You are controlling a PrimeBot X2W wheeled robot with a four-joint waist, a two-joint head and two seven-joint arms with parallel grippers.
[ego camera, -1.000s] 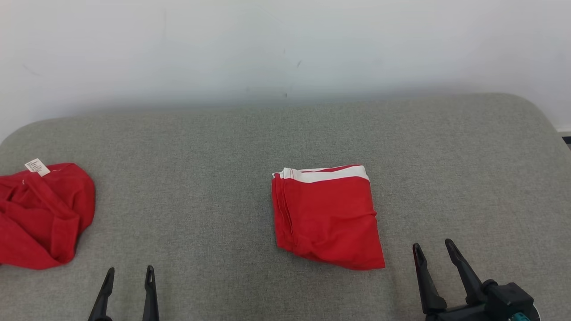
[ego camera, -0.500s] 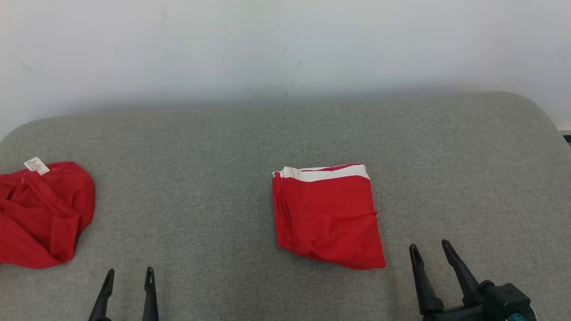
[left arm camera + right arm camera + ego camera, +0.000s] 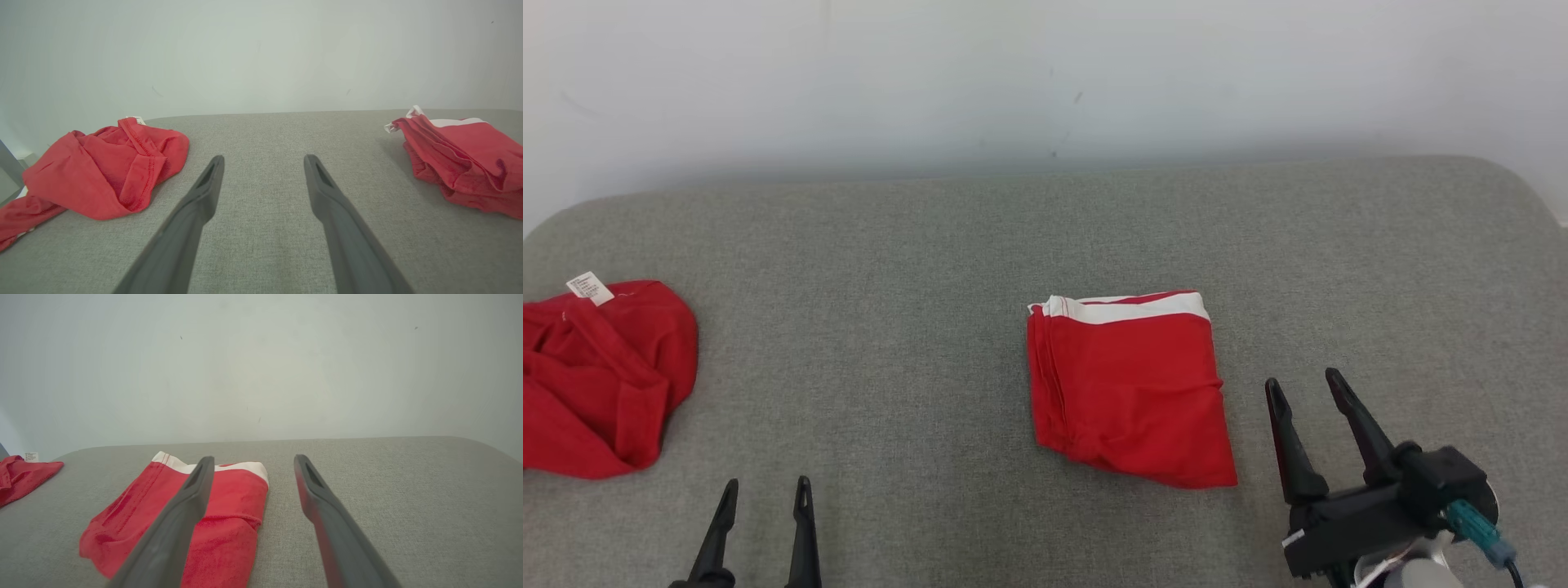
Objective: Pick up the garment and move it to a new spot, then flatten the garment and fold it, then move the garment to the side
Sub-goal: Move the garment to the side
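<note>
Red folded garment (image 3: 1127, 392) lies near the middle of the grey fabric tabletop (image 3: 915, 245); compact rectangle, white band (image 3: 1131, 308) along its far edge, layers stacked at its left side, near edge a bit lumpy and skewed; so the pick-up, flatten and fold parts look done (judging from the shape alone). Left to do, as I read it: the move to the side; the bundle sits central and nothing grips it.

Right claw (image 3: 1301, 377) hovers just beside the garment's right edge, jaws spread wide, empty, not touching cloth in the head view; in the right wrist view one finger crosses the garment in line of sight, and contact cannot be told from there. Left claw (image 3: 768, 482) is at the near edge, well apart from the folded garment, jaws wide too, holding nothing; bare tabletop between its fingers.

Second red piece, a crumpled garment (image 3: 600, 376) with a small white label (image 3: 590, 288), is heaped at the far left, cut off by the frame; not flattened, not folded; whether it belongs to this task or a later round I cannot tell.

Next move likely calls for a grip through all layers of the folded stack; otherwise it may spill open on the way sideways.
</note>
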